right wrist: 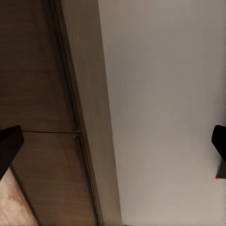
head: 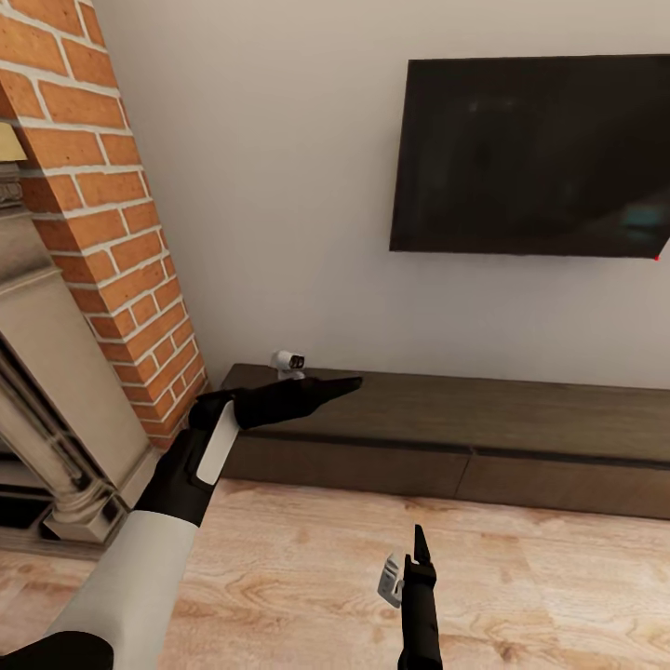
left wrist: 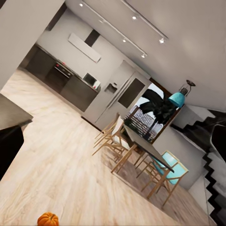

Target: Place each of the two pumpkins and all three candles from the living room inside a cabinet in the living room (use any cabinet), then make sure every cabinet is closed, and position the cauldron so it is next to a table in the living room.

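Observation:
The long, low dark-brown cabinet [head: 521, 414] runs along the wall under the TV, and its drawer fronts [right wrist: 42, 179] look shut. My left gripper [head: 346, 382] hovers over the cabinet's left end, open and holding nothing. Lower down, over the floor in front of the cabinet, my right gripper [head: 418, 542] points at the drawer fronts, its fingertips [right wrist: 9, 143] wide apart and empty. One orange pumpkin [left wrist: 48, 219] lies on the wood floor, seen in the left wrist view. The candles and the cauldron are out of view.
A brick fireplace [head: 102, 251] stands left of the cabinet. A black TV [head: 535, 154] hangs above it. A small white device [head: 288, 361] sits on my left gripper's wrist. The left wrist view looks across open floor to a dining table [left wrist: 143, 146] with chairs and a kitchen beyond.

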